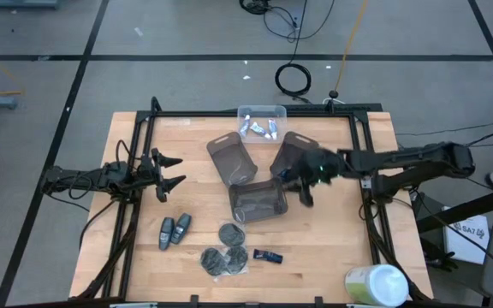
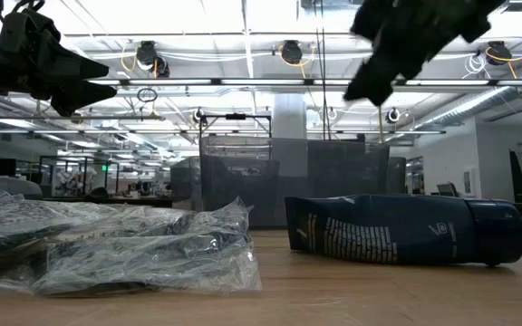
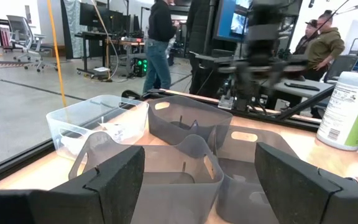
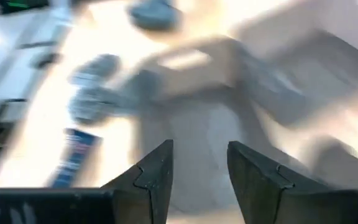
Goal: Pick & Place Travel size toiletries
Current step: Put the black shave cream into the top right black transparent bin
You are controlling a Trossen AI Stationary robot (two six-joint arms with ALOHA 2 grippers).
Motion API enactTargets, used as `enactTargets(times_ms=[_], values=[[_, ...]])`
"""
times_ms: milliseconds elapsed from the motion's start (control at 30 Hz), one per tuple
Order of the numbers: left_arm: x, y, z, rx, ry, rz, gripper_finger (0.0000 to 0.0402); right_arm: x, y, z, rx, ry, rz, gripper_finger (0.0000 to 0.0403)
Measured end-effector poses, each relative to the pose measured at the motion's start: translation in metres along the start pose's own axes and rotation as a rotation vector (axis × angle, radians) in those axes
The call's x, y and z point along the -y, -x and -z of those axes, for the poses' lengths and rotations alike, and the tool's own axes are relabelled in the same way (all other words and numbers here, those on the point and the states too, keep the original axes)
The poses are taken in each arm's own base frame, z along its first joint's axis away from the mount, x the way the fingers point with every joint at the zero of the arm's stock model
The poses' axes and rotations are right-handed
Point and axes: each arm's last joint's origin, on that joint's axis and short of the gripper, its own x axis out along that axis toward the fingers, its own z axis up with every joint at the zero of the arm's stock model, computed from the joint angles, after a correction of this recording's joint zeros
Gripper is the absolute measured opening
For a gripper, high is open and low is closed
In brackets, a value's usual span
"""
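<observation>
A dark-blue mini bottle (image 1: 268, 255) (image 2: 406, 231) lies on its side near the table's near edge. Beside it lie dark-grey discs in clear wrap (image 1: 225, 254) (image 2: 116, 244), and two grey-blue oval sticks (image 1: 175, 229) lie flat to their left. White tubes (image 1: 261, 128) lie in the clear tray (image 1: 261, 112) at the far edge. My right gripper (image 1: 304, 190) (image 4: 201, 168) is open, holds nothing, and hovers above the right rim of the nearest smoky tray (image 1: 258, 201). My left gripper (image 1: 171, 171) (image 3: 197, 180) is open and waits above the table's left part.
Two more smoky-grey trays (image 1: 232, 158) (image 1: 294, 154) lie between the clear tray and the nearest one. A big pale-green-and-white container (image 1: 375, 287) (image 3: 347, 109) stands at the near right corner. People stand in the room beyond the table (image 3: 160, 37).
</observation>
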Motion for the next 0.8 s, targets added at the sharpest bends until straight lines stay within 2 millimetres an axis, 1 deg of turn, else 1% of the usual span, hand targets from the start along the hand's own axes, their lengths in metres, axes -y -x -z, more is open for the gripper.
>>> enactTargets(times_ms=[133,267,400,500,633,733,800], values=[[0.0,0.0,0.0,0.0,0.0,0.0,0.0296,-0.044,-0.008,-0.005,0.099,0.07,-0.15,0.0139],[0.0,0.0,0.0,0.0,0.0,0.0,0.0296,-0.083,-0.014,-0.002,0.182,0.105,-0.209,0.0139],[0.0,0.0,0.0,0.0,0.0,0.0,0.0296,-0.115,-0.023,0.007,0.214,0.15,-0.293,0.0139],[0.0,0.0,0.0,0.0,0.0,0.0,0.0296,-0.135,-0.028,0.012,0.21,0.15,-0.357,0.0152],[0.0,0.0,0.0,0.0,0.0,0.0,0.0296,-0.159,-0.039,0.016,0.164,0.146,-0.319,0.0195],[0.0,0.0,0.0,0.0,0.0,0.0,0.0296,-0.176,-0.048,0.012,0.112,0.161,-0.236,0.0229],[0.0,0.0,0.0,0.0,0.0,0.0,0.0296,-0.184,-0.056,0.011,0.028,0.175,-0.155,0.0243]])
